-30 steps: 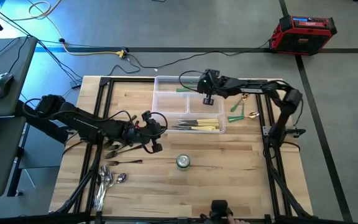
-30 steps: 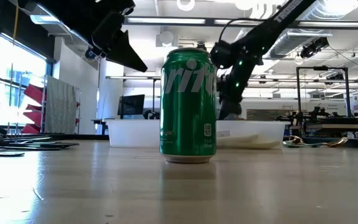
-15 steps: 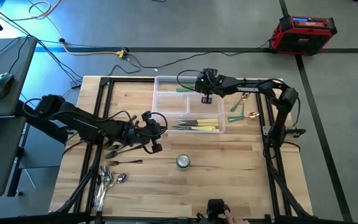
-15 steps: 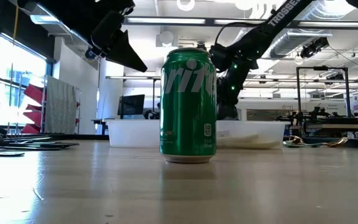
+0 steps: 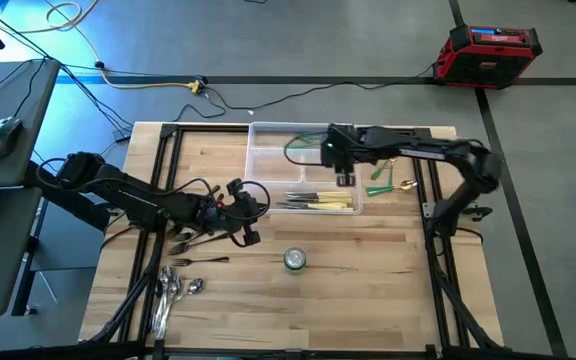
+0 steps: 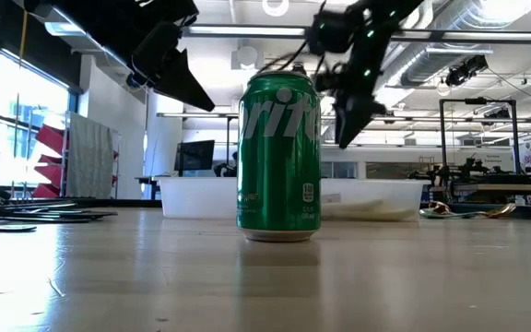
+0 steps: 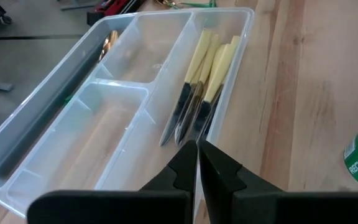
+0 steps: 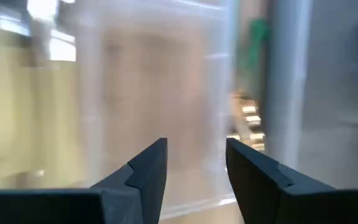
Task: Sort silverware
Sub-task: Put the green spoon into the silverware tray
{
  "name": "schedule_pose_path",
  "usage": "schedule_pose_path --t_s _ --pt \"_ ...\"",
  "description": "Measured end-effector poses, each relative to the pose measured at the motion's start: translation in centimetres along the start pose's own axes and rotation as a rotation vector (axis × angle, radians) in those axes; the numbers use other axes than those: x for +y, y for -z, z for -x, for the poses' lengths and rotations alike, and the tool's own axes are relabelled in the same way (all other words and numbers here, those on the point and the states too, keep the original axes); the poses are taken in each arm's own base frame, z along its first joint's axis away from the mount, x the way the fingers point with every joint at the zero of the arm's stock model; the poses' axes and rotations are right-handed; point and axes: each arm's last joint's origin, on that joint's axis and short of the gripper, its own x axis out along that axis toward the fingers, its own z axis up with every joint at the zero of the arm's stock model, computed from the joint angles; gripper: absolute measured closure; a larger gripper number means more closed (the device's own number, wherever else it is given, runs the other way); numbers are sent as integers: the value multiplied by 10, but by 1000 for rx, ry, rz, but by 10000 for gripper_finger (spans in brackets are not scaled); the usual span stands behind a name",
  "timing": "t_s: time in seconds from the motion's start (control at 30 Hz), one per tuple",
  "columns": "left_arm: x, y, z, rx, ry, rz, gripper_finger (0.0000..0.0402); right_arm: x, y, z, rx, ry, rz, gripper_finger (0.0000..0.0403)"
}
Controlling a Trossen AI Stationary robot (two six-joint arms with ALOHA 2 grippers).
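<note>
The right gripper (image 5: 344, 178) hangs over the clear plastic tray (image 5: 260, 172), above its right half. In the right wrist view its two dark fingers (image 8: 146, 167) stand apart with an empty gap between them; nothing is held. That view is smeared with blur, so the tray under the fingers is only a pale haze, and a green and gold streak beyond it cannot be made out as any one piece. The right arm reaches in from the table's right edge, stretched nearly level toward the left, with the gripper pointing down.

The left gripper (image 5: 249, 237) hangs well above the table left of centre, just beside the tray's near-left corner. In the left wrist view its fingertips (image 7: 185, 167) are pressed together with nothing between them. The left arm comes in from the left edge, stretched long above the wood.

The tray's near long compartment holds cream-handled knives (image 7: 194, 93) lying side by side, blades toward the left arm. A green-handled piece (image 5: 295, 145) lies in the far compartment, partly hidden by the right arm. The other compartments look bare in the left wrist view.

On the table to the tray's right lie more green-handled pieces with gold ends (image 5: 381, 186). Dark forks (image 5: 196, 244) lie under and near the left gripper, partly covered by the arm. Shiny spoons (image 5: 172, 289) cluster near the front left. A green can (image 6: 278, 159) stands upright in front of the tray, and in the low view it hides the tray's middle.
</note>
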Motion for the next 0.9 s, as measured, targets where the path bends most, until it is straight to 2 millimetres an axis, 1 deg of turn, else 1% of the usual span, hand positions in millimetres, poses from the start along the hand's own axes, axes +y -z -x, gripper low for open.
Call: schedule_pose_path --t_s 0.1,0.2,0.3,0.37,0.43,0.53,0.67,0.77,0.83,0.9 --pt "0 0 0 -4 1 3 402 14 15 22 -63 -87 -46 254" --pt "0 -1 0 -6 1 5 402 27 40 29 -44 -146 -91 254" --pt "0 -1 0 -10 1 8 402 38 70 24 -6 -178 -125 254" --pt "0 -1 0 -10 2 8 402 44 91 14 49 -172 -140 254" --pt "0 -2 0 -17 2 12 402 47 109 2 135 -125 -167 254" --pt "0 -4 0 -35 4 11 402 40 129 -13 259 -12 -238 254" --pt "0 -6 0 -56 5 3 402 21 140 -25 263 12 -271 254" --pt "0 -8 0 -67 5 2 402 5 142 -31 248 30 -218 254" --pt "0 -8 0 -72 5 -1 402 -3 142 -34 242 29 -127 254" --pt "0 -8 0 -68 5 -4 402 -6 142 -38 250 15 -40 254"
